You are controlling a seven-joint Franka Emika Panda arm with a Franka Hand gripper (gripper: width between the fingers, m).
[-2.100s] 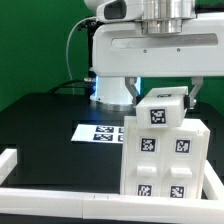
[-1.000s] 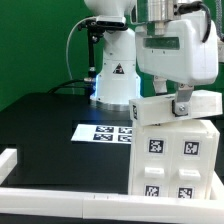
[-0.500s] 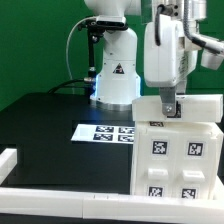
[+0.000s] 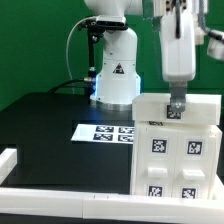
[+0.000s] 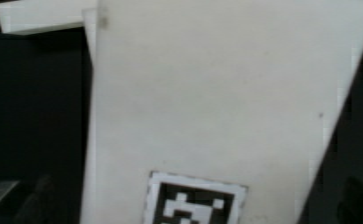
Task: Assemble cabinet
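The end effector (image 4: 176, 108) now stands further toward the exterior view's right than before, with its wide body turned edge-on. The cabinet (image 4: 178, 150) also sits further right, and its top panel (image 4: 178, 108), earlier tilted, now lies level.

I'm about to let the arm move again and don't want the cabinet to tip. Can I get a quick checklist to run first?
1. Gripper is at the top edge of the cabinet: ok.
2. Jaws firmly shut on the cabinet: no; the jaws are wide open.
3. Cabinet standing upright on the table: ok.
4. Marker board clear of the cabinet: cannot tell; the cabinet hides its near end.
5. Wrist view shows a white panel with a tag: ok.
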